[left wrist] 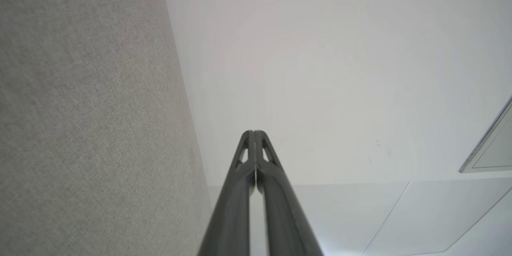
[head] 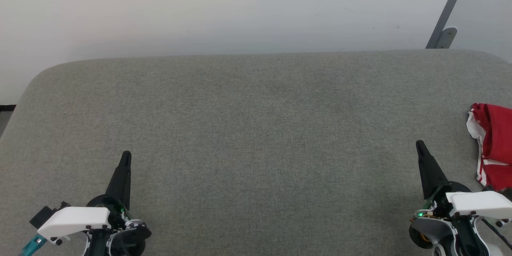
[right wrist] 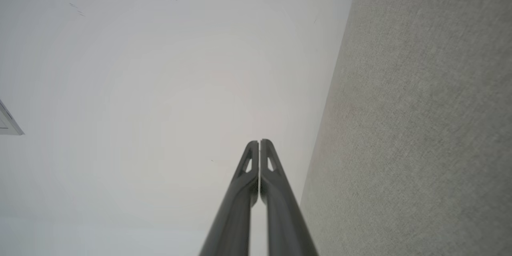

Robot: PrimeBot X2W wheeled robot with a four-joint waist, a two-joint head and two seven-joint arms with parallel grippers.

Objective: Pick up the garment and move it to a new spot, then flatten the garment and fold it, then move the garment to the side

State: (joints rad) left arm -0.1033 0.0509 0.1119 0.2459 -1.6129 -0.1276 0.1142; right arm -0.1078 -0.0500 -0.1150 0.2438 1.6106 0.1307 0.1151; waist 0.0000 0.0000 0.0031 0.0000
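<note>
The red garment (head: pixel 495 144) with white, red-striped trim lies folded at the right edge of the grey fabric-covered table (head: pixel 256 128), partly cut off by the head view's border. The right gripper (head: pixel 419 144) is just beside it, fingers pressed together and holding nothing. The left gripper (head: pixel 126 155), well apart at the lower left, is likewise closed and empty. A pale wall (head: pixel 200 8) stands behind the table.

Left tool (head: pixel 126 155), right tool (head: pixel 419 144), long black tapered prongs; white wrist covers (head: pixel 74 221), green light (head: pixel 421 214), teal plug (head: pixel 34 244)
</note>
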